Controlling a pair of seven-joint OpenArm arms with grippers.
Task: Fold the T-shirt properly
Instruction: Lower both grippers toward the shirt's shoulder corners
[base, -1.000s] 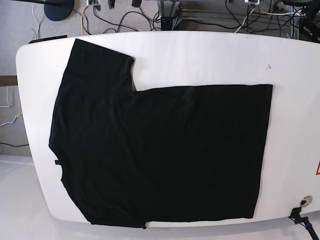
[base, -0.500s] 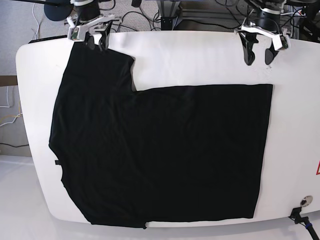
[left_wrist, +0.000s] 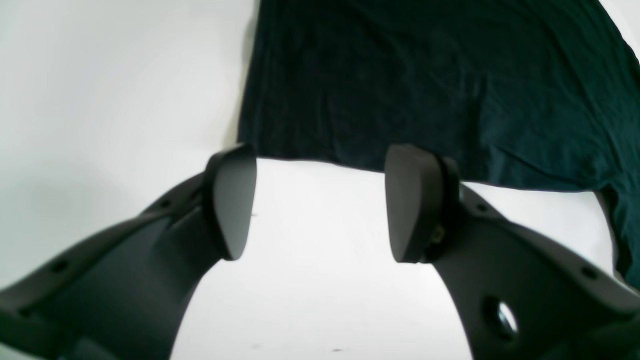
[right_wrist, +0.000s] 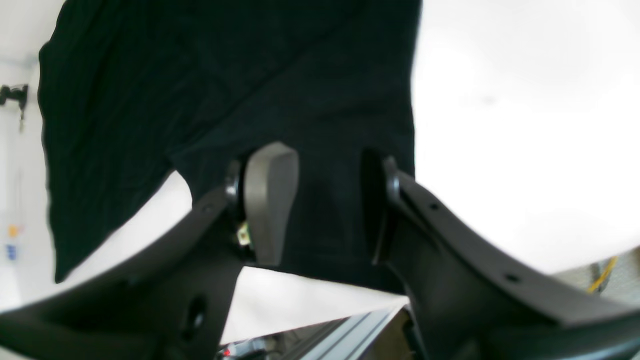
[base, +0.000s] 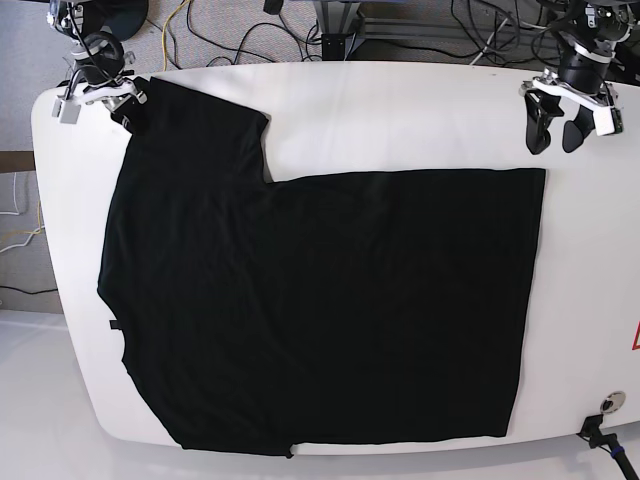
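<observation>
Black cloth T-shirt (base: 320, 300) lies flat on my white oval table (base: 400, 110), plain side up. Left gripper (base: 555, 135) hovers spread wide by the hem corner; right gripper (base: 125, 105) straddles the sleeve, half-open, not pinching.

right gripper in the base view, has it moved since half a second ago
Yes. The right gripper has shifted left and down along the table's far edge, now over the T-shirt's sleeve corner.

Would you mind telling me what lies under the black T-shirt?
The T-shirt lies flat on the white table, whose bare top shows on three sides of it. Anything between cloth and table is covered; no bulge shows. The shirt's underside is hidden too.
</observation>
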